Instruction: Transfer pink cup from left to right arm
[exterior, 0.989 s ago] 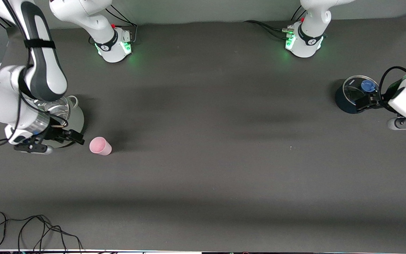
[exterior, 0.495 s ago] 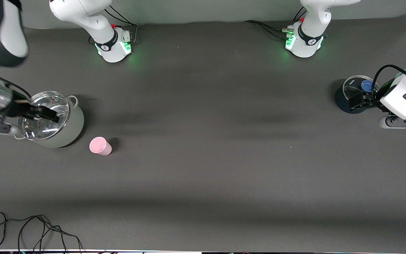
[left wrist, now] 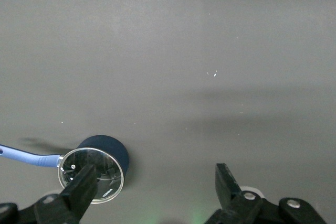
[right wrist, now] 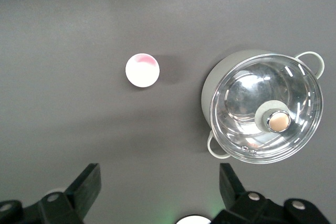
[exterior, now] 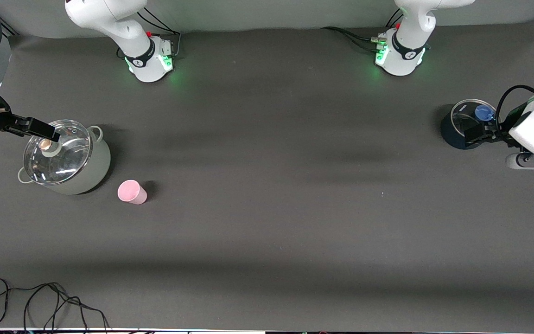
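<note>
Pink cup (exterior: 132, 192) upright on desk near pot (exterior: 65, 160) | I see left end effector (left wrist: 152, 192) and right end effector (right wrist: 157, 190) spread, empty | risk: left's long cross-desk reach could tip it.

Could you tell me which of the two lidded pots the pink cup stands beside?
The pale green two-handled pot with glass lid, at the right arm's end; the dark blue pot stands at the left arm's end.

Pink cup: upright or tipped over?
Upright. The pink cup stands on the table; the right wrist view shows its round open mouth.
</note>
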Controlling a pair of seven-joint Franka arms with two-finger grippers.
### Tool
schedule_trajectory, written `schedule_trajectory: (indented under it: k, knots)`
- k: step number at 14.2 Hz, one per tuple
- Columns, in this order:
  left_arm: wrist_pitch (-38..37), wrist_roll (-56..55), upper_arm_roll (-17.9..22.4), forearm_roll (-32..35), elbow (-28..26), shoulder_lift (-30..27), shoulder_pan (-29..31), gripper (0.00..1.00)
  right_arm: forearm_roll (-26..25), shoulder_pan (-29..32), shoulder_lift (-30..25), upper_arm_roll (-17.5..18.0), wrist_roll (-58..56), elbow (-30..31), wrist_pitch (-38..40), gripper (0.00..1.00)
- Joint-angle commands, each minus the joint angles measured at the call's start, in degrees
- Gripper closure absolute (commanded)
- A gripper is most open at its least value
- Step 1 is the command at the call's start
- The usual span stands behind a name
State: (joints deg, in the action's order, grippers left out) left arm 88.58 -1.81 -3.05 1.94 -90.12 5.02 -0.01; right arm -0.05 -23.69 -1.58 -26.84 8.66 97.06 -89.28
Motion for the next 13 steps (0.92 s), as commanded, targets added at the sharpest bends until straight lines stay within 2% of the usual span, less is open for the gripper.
schedule_trajectory:
  k: [1, 6, 7, 11, 13]
  knots:
    - [0.36, 0.67, 1.55, -0.62, -0.4, -1.24, -1.4, 0.0, -1.35, -0.31, -0.09, -0.32, 1.36, -0.38, 0.86, 0.0]
    - [-0.08, 3.04, 1.82, -2.99, -0.49, -1.68, -1.05, 0.0, -1.35, 1.0, -0.09, 0.38, 1.19, -0.38, 0.86, 0.0]
    - [-0.08, 3.04, 1.82, -2.99, -0.49, -1.77, -1.05, 0.0, -1.35, 3.19, 0.0, 2.04, 0.92, -0.38, 0.86, 0.0]
    - [0.01, 3.13, 1.55, -1.85, -0.32, -1.6, -1.31, 0.0, -1.35, 14.08, -0.27, 14.41, 0.66, -0.38, 0.86, 0.0]
    - [-0.08, 3.13, 1.47, -1.33, 0.65, -1.25, -1.4, 0.0, -1.35, 17.61, 0.0, 18.91, 0.4, -0.47, 0.86, 0.0]
